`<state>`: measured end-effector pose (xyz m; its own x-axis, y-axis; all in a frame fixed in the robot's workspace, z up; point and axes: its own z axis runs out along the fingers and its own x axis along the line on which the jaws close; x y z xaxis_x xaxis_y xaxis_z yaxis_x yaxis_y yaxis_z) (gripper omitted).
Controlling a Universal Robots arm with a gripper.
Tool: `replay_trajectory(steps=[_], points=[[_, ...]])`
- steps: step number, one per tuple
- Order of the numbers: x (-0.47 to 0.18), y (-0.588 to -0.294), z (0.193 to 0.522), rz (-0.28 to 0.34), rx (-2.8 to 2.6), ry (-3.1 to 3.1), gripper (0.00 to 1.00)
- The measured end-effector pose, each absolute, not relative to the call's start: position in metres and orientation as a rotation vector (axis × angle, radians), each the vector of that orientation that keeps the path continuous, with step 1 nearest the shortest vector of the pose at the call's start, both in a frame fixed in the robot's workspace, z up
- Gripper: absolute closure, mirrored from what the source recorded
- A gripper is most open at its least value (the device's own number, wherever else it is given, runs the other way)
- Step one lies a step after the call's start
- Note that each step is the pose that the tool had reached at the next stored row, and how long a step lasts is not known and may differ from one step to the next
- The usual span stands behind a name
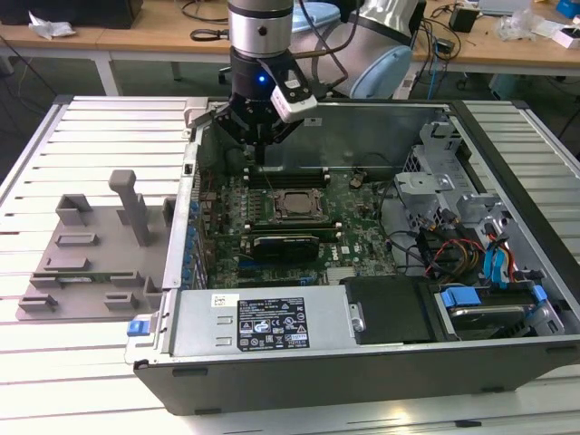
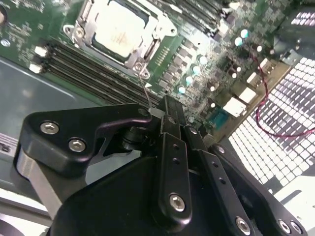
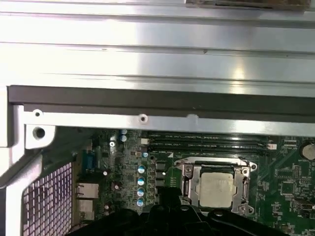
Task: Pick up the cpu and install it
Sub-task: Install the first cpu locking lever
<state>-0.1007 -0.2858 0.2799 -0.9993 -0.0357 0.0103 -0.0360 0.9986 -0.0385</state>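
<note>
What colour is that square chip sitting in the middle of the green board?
Pale silver-grey, the cpu sits in its metal frame, clearest in the second wrist view.

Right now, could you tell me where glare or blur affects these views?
First wrist view: the case's metal wall glares white; second wrist view: the cpu is washed pale and the hand up close is soft; exterior view: evenly lit.
</note>
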Motion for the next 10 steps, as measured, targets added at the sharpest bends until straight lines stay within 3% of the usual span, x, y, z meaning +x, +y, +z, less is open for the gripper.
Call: replay_trajectory(steps=[10], points=[[-0.111, -0.276, 0.268, 0.061, 0.057, -3.131, 0.89]])
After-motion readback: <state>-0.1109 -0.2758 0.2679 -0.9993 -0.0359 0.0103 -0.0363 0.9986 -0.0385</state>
